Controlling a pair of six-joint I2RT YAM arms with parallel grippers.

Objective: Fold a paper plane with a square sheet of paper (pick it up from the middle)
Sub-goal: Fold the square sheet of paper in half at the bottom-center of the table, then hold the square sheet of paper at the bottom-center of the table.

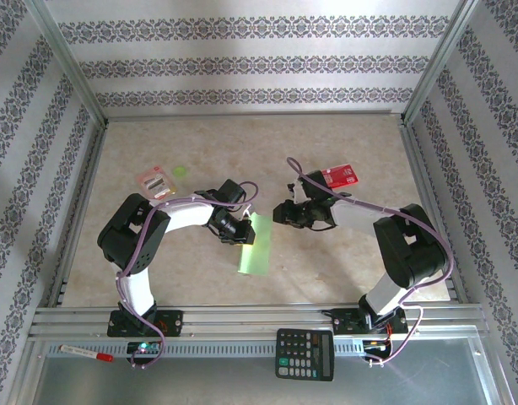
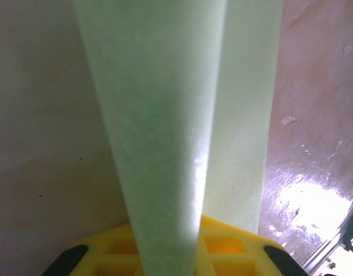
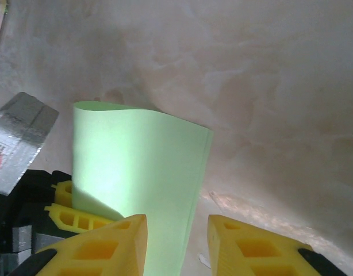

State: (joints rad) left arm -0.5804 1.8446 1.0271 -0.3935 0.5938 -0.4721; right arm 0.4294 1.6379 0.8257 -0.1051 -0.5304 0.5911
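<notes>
**Left jaws pinch the folded sheet; right jaws stand apart at its edge**

The left gripper is pressed together on one edge of the sheet. In its wrist view the light-green paper rises straight out of the yellow fingers and runs away from the camera as two layers, one lapped over the other. The right wrist view shows that same gripper at the left, its two yellow tips close together on the paper's side.

The right gripper has its jaws spread. Its fingers stand apart, with the sheet's near part between them and a gap showing on the right side. I cannot tell whether either pad touches the paper. From here the sheet's far edge curls over.

From above, the sheet is a narrow folded strip near the middle of the table, between the two grippers. It slants from the left gripper toward the near edge. The right gripper sits just beside its upper end.

Farther out lie a red packet behind the right arm, and a pink packet and a small green disc behind the left. A calculator rests on the front rail.
</notes>
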